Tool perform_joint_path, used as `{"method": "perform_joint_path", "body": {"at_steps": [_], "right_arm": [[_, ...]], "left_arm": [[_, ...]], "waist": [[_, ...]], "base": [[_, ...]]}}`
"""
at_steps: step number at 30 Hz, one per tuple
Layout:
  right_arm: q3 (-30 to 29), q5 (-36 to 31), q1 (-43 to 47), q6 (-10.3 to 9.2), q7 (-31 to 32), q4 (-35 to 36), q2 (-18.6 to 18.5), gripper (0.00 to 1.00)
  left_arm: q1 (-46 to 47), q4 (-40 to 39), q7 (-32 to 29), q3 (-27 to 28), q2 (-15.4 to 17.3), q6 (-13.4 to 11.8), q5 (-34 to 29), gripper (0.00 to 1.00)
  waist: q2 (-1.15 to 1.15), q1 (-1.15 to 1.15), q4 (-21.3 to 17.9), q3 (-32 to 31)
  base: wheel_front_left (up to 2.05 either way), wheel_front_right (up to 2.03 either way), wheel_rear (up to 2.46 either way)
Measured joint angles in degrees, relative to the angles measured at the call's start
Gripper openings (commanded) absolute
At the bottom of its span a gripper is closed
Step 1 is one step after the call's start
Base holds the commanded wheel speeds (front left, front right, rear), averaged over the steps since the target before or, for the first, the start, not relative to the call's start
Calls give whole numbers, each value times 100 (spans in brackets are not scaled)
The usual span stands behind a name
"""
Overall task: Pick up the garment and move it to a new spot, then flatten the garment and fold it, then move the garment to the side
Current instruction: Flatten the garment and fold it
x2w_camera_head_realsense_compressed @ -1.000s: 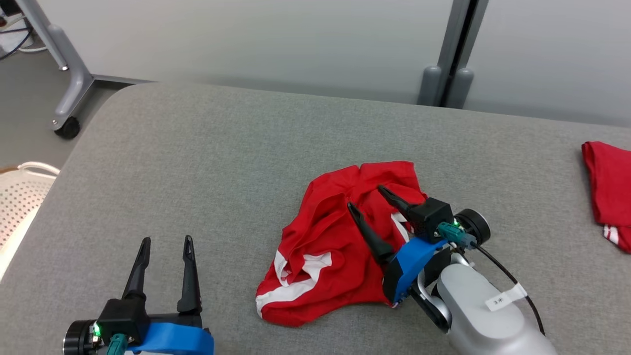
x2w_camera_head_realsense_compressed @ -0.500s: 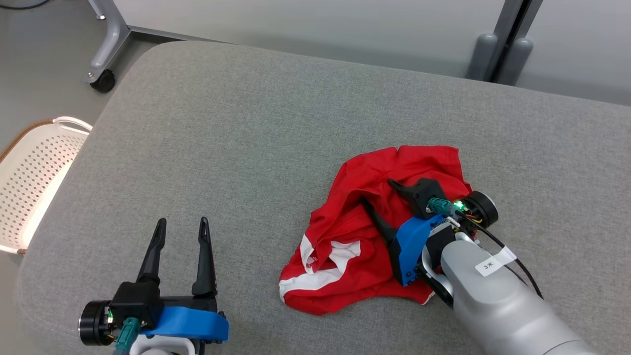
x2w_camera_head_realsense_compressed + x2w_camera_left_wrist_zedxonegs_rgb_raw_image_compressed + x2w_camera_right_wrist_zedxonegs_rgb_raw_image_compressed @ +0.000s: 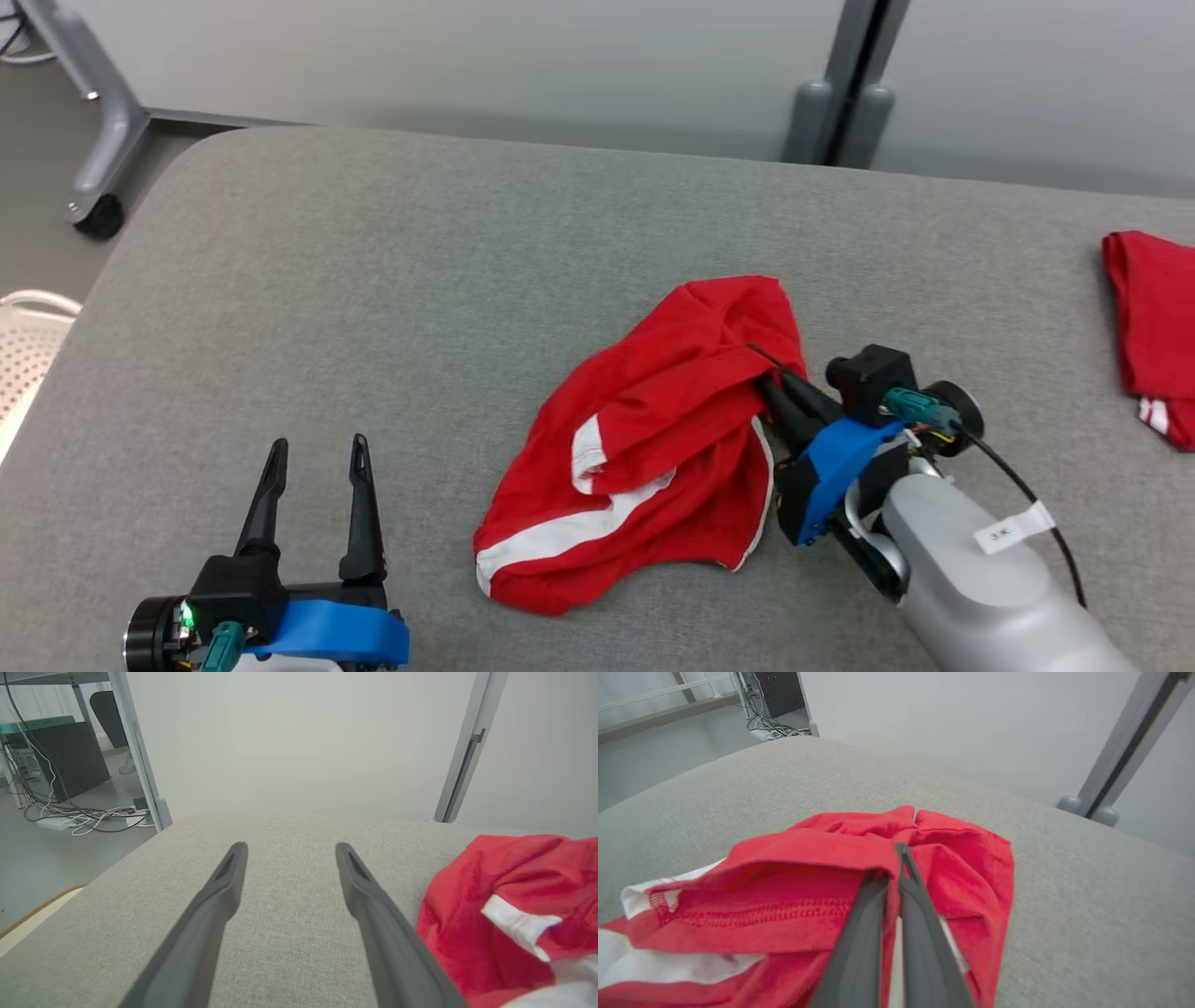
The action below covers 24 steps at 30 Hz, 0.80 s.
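Right hand pinched tight on the red garment, left hand spread wide

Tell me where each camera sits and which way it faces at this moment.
Head view: high, looking forward and down at the grey fabric surface; shows the open left gripper at lower left and the right gripper shut on the crumpled red garment with white stripes.
Left wrist view: low over the surface, facing the pale wall past its own spread dark fingers.
Right wrist view: looks along its own closed fingers into the garment.
Both wrist views share the garment, the surface and the wall.
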State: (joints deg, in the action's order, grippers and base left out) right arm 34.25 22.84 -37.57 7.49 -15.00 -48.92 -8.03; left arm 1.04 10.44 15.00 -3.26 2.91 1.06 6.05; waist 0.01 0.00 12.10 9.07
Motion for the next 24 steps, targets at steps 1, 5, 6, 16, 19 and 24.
{"method": "perform_joint_path", "body": {"at_steps": [1,5,6,16,19,24], "right_arm": [[-96,2,97,0,-1,137,-82,0],[-477,9,581,0,-2,706,-342,0],[-569,8,725,0,-2,836,-410,0],[-1855,465,2124,0,-2,1063,-739,0],[-2036,422,2182,0,-1,961,-708,100],[-2382,215,2305,0,-3,1199,-624,100]], "left_arm": [[-15,3,-1,27,-2,8,-15,100],[-60,-12,-1,63,-1,52,-48,100],[-66,-10,-1,69,-2,58,-54,100],[-160,-11,-1,85,-1,89,-52,100],[-194,4,0,89,-1,90,-51,100],[-247,4,-1,105,-1,98,-59,100]], "waist": [[0,0,-84,-28],[-1,0,-416,-152],[0,0,-486,-185],[-2,-1,-984,-416],[-2,0,-1067,-436],[-2,0,-1187,-494]], "base": [[0,0,0],[0,0,0],[0,0,0],[0,0,0],[0,0,0],[0,0,0]]}}
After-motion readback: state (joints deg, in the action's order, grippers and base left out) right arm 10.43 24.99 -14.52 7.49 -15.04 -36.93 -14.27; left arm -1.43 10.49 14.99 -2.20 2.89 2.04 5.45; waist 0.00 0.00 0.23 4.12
